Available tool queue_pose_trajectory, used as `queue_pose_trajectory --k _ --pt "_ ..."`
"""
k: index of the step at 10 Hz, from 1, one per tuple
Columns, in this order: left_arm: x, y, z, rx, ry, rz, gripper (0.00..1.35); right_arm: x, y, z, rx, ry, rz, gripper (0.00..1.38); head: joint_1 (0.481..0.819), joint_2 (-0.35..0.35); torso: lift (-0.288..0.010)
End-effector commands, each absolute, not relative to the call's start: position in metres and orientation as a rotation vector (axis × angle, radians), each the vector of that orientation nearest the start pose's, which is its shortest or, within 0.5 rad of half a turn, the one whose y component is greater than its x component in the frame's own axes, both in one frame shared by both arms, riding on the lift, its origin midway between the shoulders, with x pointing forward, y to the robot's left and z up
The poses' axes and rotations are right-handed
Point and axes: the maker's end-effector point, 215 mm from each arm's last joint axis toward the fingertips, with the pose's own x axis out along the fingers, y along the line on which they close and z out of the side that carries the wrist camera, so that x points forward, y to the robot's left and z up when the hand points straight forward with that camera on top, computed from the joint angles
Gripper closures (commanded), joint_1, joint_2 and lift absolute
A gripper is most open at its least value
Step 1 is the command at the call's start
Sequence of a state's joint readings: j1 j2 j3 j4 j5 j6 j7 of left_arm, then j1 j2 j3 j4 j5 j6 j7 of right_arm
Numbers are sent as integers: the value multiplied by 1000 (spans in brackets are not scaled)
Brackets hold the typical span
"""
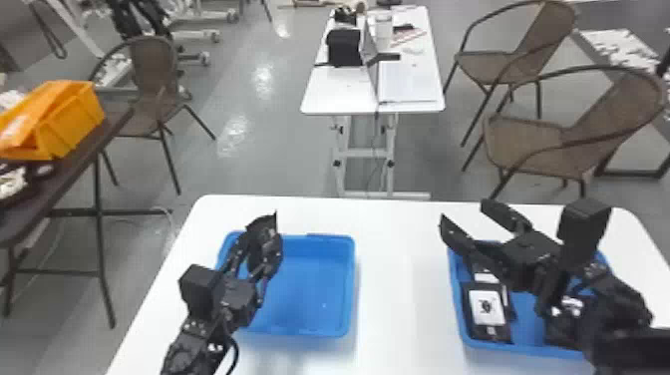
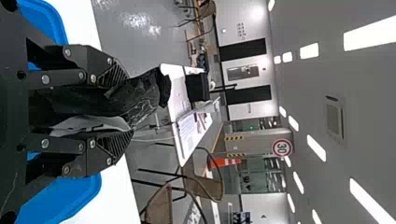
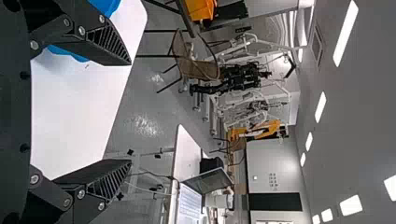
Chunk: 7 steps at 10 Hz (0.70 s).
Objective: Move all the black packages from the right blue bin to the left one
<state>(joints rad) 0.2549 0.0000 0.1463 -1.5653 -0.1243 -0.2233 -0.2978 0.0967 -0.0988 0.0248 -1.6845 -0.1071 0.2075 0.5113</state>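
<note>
Your left tool (image 2: 116, 109) holds a package (image 2: 144, 93) above the left bin (image 1: 319, 289); your right tool (image 3: 128, 113) gapes. More packages (image 1: 486, 309) await in the right bin (image 1: 527, 324).

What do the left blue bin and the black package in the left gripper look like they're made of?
The left blue bin looks like smooth moulded plastic, going by its even colour and rounded corners. The black package seems to be thin, glossy plastic film, with creases catching the light, though coated foil is possible.
</note>
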Motion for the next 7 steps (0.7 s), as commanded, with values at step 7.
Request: queue_pose_trajectory --k 7 --pt "459 292 -311 -4 -150 -18 98 486 -213 -460 16 367 364 315 695 103 0"
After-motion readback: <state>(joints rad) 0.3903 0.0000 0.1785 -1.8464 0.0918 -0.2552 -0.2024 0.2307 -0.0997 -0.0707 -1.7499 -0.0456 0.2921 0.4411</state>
